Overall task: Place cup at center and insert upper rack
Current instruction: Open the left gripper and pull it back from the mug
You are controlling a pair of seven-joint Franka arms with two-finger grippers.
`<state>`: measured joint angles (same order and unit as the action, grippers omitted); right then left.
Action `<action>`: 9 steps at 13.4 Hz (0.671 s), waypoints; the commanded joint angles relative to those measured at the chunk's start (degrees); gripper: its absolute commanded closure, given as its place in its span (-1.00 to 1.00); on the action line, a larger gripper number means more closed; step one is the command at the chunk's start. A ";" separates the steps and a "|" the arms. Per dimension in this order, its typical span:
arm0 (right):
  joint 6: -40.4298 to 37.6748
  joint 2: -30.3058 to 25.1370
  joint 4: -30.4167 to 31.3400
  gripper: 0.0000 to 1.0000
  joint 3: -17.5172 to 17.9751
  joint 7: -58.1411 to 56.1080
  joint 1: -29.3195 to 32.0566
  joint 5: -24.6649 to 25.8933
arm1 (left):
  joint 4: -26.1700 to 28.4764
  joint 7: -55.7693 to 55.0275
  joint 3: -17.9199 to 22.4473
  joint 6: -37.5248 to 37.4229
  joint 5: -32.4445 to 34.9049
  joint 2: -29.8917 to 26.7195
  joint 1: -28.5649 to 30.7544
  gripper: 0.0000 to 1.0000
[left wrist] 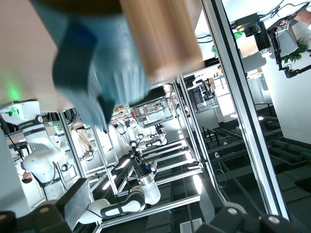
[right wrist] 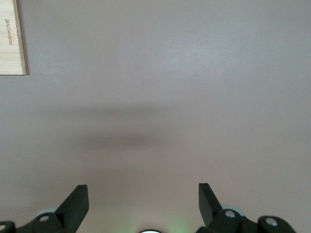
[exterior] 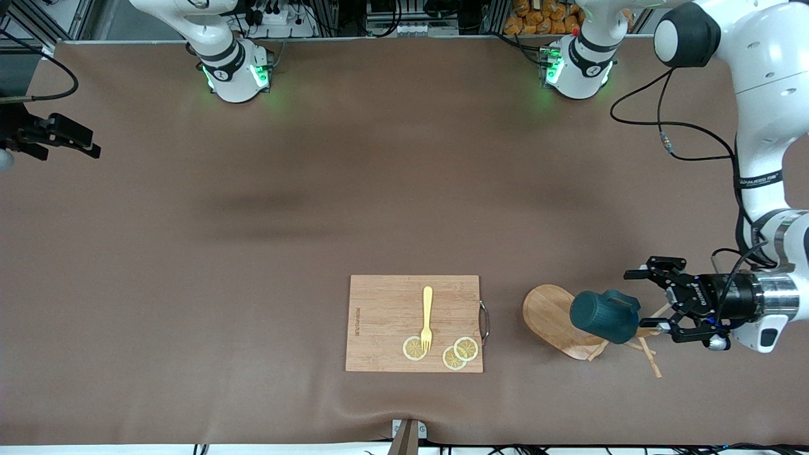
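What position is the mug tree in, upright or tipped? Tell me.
Upright. The mug tree stands on its oval base, pegs up in the air, with the cup on it.

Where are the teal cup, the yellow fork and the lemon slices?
cup (exterior: 600, 316), front view, on its dark teal outer wall.
fork (exterior: 427, 316), front view, on the middle of its handle.
lemon slices (exterior: 466, 348), front view, on the centre of one slice.

The cup (exterior: 605, 314) was on the upright rack (exterior: 559, 320), at three o'clock from the board (exterior: 385, 316). The left gripper (exterior: 651, 305), jaws apart, hung beside it.
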<state>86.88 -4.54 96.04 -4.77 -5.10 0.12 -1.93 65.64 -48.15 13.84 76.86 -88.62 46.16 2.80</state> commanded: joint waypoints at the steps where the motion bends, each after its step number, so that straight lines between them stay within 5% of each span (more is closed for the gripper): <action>1: 0.57 -1.18 1.26 -1.00 0.11 0.09 -0.21 0.52 | 0.71 -3.95 -0.22 -1.01 -0.50 -2.65 0.45 -1.00; 9: 0.22 -1.35 1.26 -1.00 0.11 0.00 -0.21 0.52 | 0.71 -5.10 0.84 -3.56 1.24 -7.84 0.81 -1.00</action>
<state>86.89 -4.54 96.07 -4.75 -5.10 0.10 -1.93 65.42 -51.72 14.60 74.41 -88.54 40.42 3.43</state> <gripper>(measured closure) 0.000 0.000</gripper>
